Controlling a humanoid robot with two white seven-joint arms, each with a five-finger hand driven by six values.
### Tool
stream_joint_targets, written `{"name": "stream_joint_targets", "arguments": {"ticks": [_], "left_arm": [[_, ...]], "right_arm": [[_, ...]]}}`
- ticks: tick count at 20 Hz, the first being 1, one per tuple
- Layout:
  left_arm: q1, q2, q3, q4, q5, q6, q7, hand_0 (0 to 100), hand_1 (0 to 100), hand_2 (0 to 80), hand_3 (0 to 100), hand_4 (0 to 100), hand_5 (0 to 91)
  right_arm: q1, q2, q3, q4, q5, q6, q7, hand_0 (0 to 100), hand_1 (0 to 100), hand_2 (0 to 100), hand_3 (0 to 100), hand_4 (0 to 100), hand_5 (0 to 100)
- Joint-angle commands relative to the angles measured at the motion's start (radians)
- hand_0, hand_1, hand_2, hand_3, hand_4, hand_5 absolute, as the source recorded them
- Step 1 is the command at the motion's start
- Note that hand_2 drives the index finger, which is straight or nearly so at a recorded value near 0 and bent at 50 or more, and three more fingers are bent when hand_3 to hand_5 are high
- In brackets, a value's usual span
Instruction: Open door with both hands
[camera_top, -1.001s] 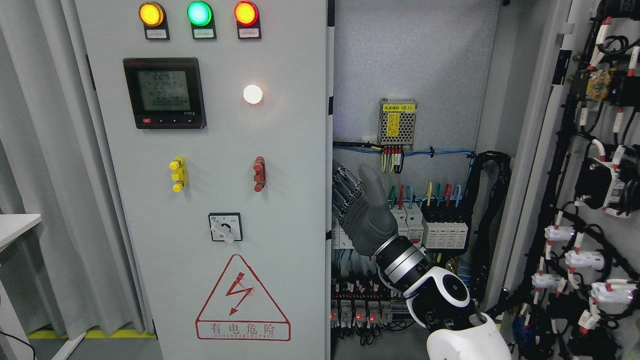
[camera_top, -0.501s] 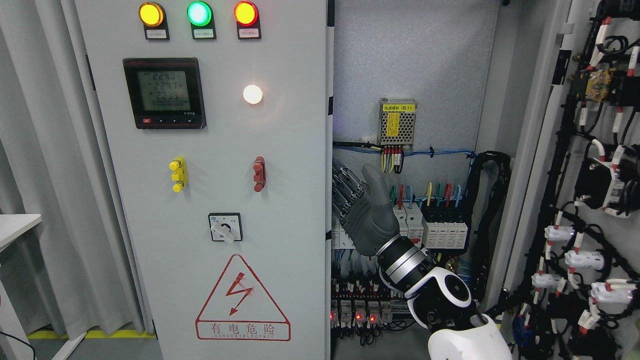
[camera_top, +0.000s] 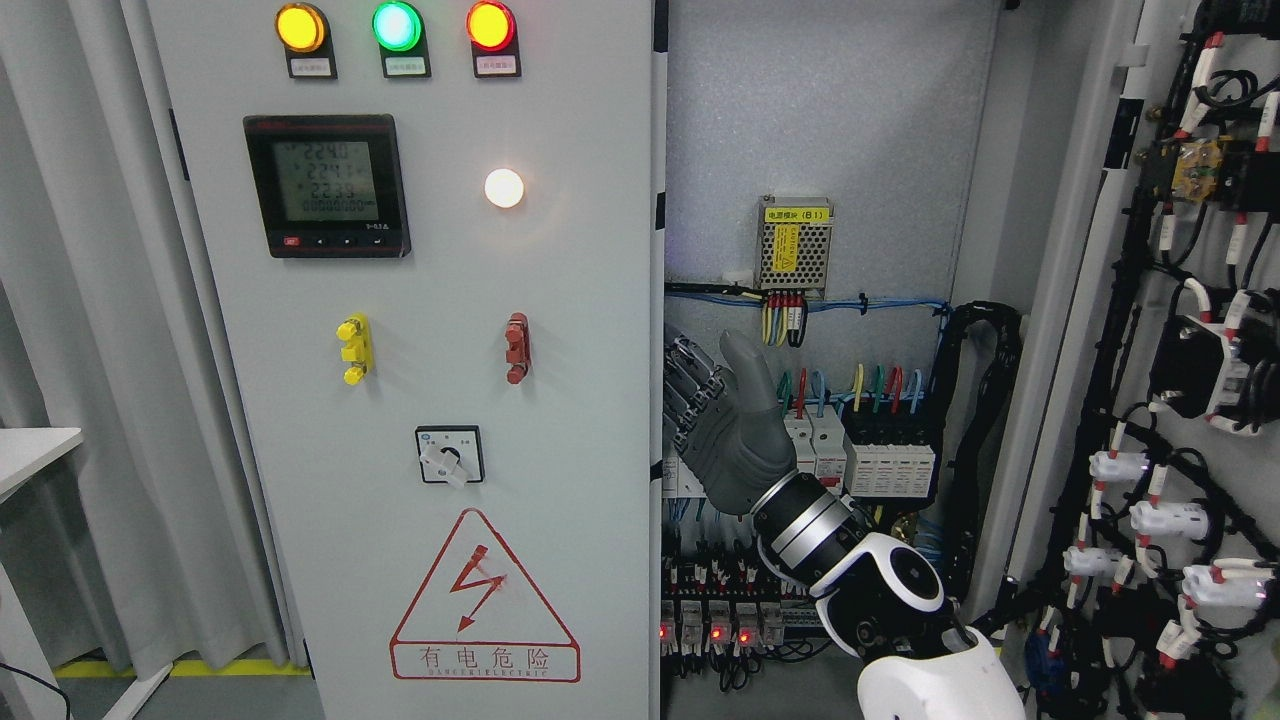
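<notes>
**Grey door closed on the left, right hand at its edge**

Grey steel: your left door (camera_top: 430, 400) stands closed. The right hand (camera_top: 722, 420) hooks curled fingers (camera_top: 685, 390) around its right edge, thumb raised, gripping it. Beyond, the cabinet interior (camera_top: 830, 150) and swung-out right door (camera_top: 1190, 350) show wiring.

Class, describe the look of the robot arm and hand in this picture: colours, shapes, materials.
Only the right hand shows. It is dark grey with a smooth palm shell and black, mechanically jointed fingers. A ribbed silver and black wrist ring follows, then a glossy white rounded forearm with a black circular joint cap.
</notes>
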Motion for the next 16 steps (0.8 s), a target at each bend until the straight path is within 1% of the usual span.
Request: {"name": "stream_joint_targets", "arguments": {"ticks": [1,3,11,13,14,15,16], "left_arm": [[-0.032,0.000,0.001,-0.022,0.000,-0.001,0.000,30,0,2.7,3,4,0.0],[-0.032,0.000,0.001,-0.022,0.000,-0.001,0.000,30,0,2.7,3,4,0.0],[-0.032,0.000,0.001,-0.022,0.000,-0.001,0.000,30,0,2.7,3,4,0.0],[-0.032,0.000,0.001,-0.022,0.000,-0.001,0.000,30,0,2.7,3,4,0.0],[-0.032,0.000,0.001,-0.022,0.000,-0.001,0.000,30,0,2.7,3,4,0.0],[-0.032,0.000,0.001,-0.022,0.000,-0.001,0.000,30,0,2.7,3,4,0.0],[-0.034,0.000,0.001,-0.022,0.000,-0.001,0.000,30,0,2.7,3,4,0.0]], "right_arm": [[0.006,0.000,-0.003,-0.004,-0.002,0.000,0.039,22,0,0,0,0,0],[0.006,0.000,-0.003,-0.004,-0.003,0.001,0.048,22,0,0,0,0,0],[0.008,0.000,-0.004,-0.015,-0.052,-0.002,0.051,22,0,0,0,0,0],[0.009,-0.013,-0.004,-0.027,-0.052,-0.002,0.051,22,0,0,0,0,0],[0.014,-0.015,-0.003,-0.035,-0.052,-0.002,0.051,22,0,0,0,0,0],[0.020,-0.015,-0.003,-0.038,-0.052,-0.002,0.057,22,0,0,0,0,0],[0.020,-0.015,-0.003,-0.043,-0.052,-0.003,0.078,22,0,0,0,0,0]]}}
